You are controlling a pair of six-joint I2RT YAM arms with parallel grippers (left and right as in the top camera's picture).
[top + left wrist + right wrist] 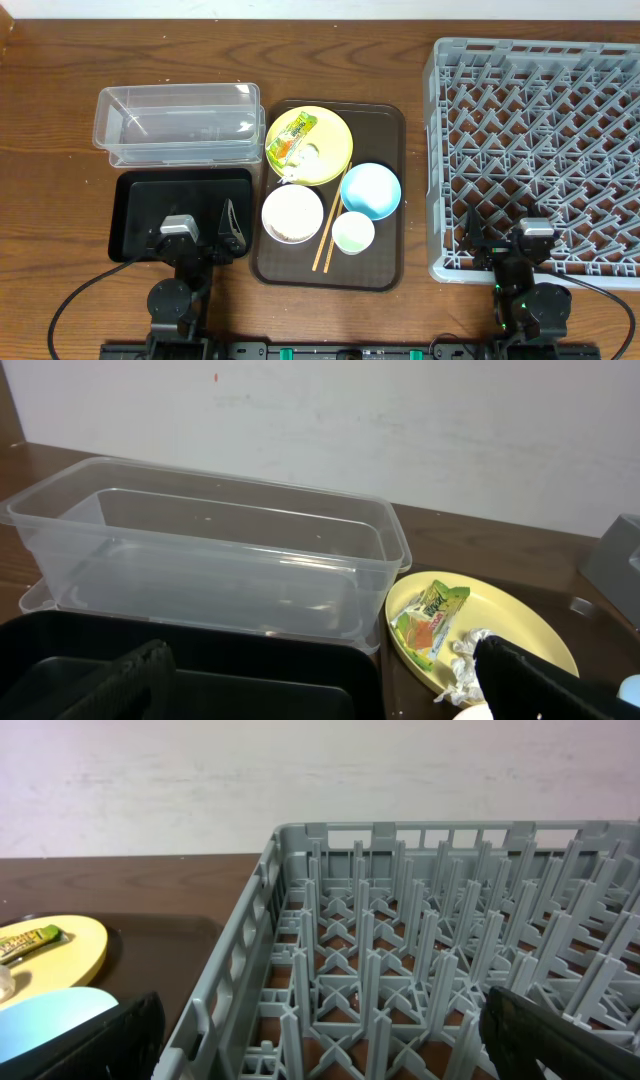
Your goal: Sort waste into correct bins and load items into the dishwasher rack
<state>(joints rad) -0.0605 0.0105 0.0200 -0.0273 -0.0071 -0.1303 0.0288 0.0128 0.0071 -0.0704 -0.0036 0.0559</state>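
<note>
Wide open and empty, left tool [198, 238] and right tool [512, 243]; best pinch the snack wrapper [291, 138] by its edge, clear of the yellow plate [335, 140].

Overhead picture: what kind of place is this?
Likely a robot practice table set up for clearing dishes, not a real kitchen: a grey dishwasher rack, a clear tub, a yellow plate on a brown tray.

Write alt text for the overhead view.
A brown serving tray mid-table holds a yellow plate bearing a snack wrapper, plus white bowl, blue bowl, small cup and chopsticks. Clear tub and black tray lie left, grey rack right. Left fingers and right fingers stand open, empty.
</note>
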